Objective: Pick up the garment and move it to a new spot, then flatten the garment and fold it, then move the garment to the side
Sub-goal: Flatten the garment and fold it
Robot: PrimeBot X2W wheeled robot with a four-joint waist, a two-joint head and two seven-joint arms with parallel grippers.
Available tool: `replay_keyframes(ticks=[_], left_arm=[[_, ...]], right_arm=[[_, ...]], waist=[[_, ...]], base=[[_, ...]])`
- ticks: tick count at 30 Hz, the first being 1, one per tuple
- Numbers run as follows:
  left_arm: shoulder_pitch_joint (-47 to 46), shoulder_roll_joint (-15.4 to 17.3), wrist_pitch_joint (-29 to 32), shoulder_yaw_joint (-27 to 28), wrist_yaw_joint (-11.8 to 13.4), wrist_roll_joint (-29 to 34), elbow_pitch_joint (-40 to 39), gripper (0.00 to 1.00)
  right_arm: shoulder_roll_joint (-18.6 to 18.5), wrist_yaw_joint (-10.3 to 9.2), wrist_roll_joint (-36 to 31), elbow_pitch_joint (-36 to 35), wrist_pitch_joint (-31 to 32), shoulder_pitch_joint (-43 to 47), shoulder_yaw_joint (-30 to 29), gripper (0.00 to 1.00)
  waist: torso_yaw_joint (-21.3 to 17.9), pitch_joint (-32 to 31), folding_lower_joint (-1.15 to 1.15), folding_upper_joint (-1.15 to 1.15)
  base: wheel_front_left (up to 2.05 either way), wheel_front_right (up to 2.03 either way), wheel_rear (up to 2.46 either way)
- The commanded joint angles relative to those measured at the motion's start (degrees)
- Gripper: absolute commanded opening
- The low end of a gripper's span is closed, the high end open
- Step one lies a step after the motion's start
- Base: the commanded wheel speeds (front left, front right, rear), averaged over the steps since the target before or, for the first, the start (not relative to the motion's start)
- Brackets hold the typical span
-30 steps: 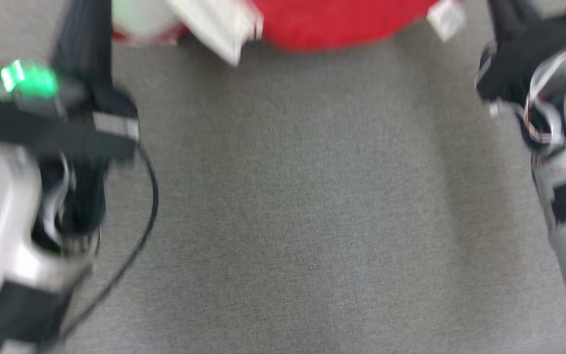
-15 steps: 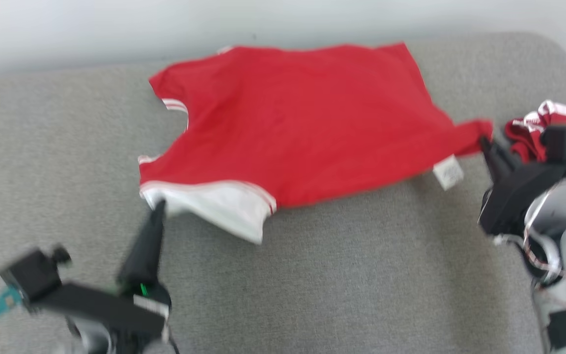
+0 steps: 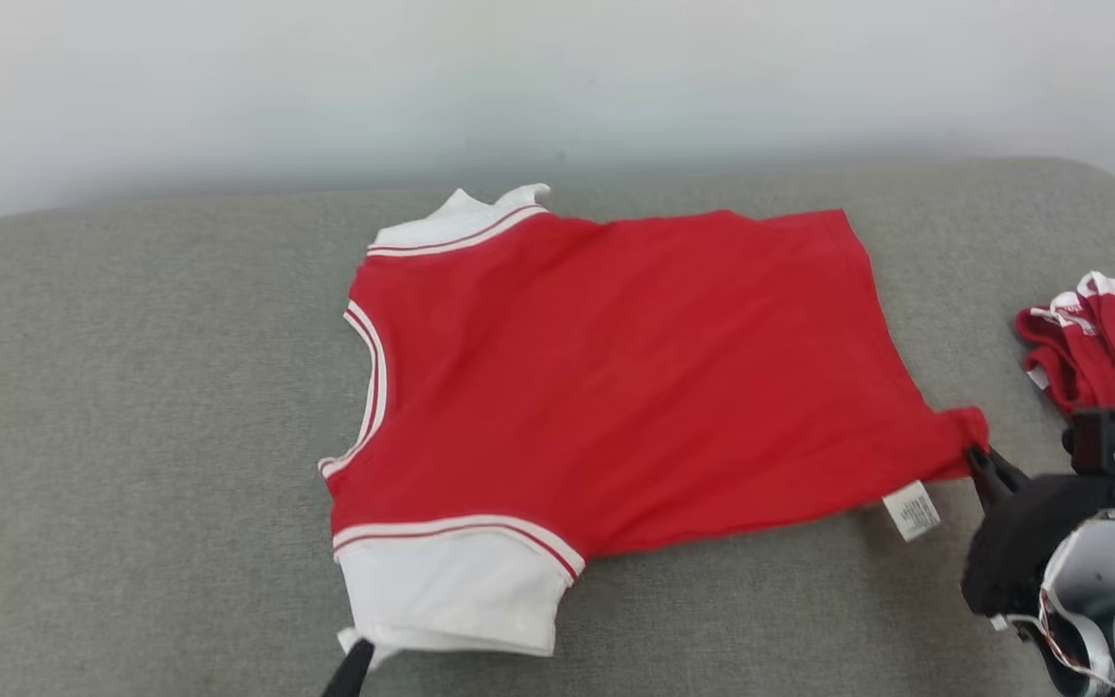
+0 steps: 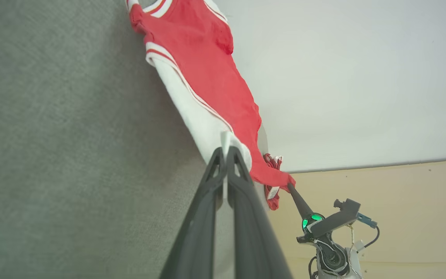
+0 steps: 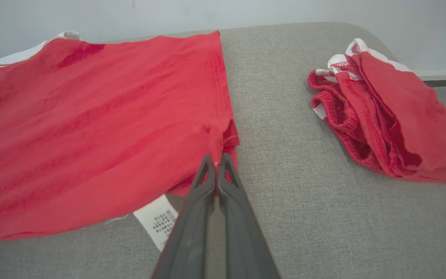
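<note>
The garment [image 3: 616,378] is a red shirt with white sleeves and striped trim, spread flat on the grey surface, collar toward the left of the head view. My left gripper [image 3: 356,651] is shut on the corner of its near white sleeve [image 4: 203,124], with the fabric pinched between the fingertips [image 4: 226,149]. My right gripper [image 3: 976,453] is shut on the red hem corner [image 5: 223,135] at the shirt's right, just beside the white care label [image 3: 911,510]. In the left wrist view the right gripper [image 4: 289,188] shows at the far end of the shirt.
A second red garment with white trim [image 3: 1104,334] lies bunched at the right edge of the grey surface [image 3: 132,387], close to my right arm [image 3: 1090,571]. A pale wall [image 3: 557,77] rises behind. Bare grey cloth stretches to the left and in front.
The head camera has tilted up, from bare grey cloth to the whole shirt. The shirt now lies flatter and more square, its corners still pinched in both grippers.
</note>
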Motion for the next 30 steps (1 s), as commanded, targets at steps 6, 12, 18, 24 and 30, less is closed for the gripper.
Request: replay_keyframes(ticks=[6,12,18,24,30], left_arm=[[6.03,1.49,1.52,0.24,-0.07,-3.04,0.37,0.0],[8.4,2.9,2.31,0.3,1.42,-3.0,0.44,0.0],[8.51,2.6,2.05,-0.35,2.36,-2.01,1.15,0.0],[7.59,2.85,1.76,-0.38,2.82,-0.96,1.7,0.0],[3.43,2.71,0.01,-0.34,3.74,2.68,3.56,0.0]], right_arm=[[1.63,-0.13,-3.17,-1.11,1.39,5.02,-2.18,0.0],[3.65,-0.13,-3.66,-2.72,2.79,9.48,-3.8,0.0],[5.23,-0.13,-2.74,-6.67,6.1,14.26,-4.14,0.0],[6.07,-0.13,-2.61,-9.42,7.77,17.14,-4.01,0.0],[6.96,-0.13,-1.87,-8.36,4.75,14.66,-3.72,0.0]], waist=[[1.63,-1.28,0.01,0.01],[1.85,-1.75,0.01,0.01],[0.93,-1.64,0.01,0.01],[-0.14,-1.18,0.01,0.01],[-0.56,0.12,0.01,0.01]], base=[[0.0,0.0,0.0],[0.0,0.0,0.0],[0.0,0.0,0.0],[0.0,0.0,0.0],[0.0,0.0,0.0]])
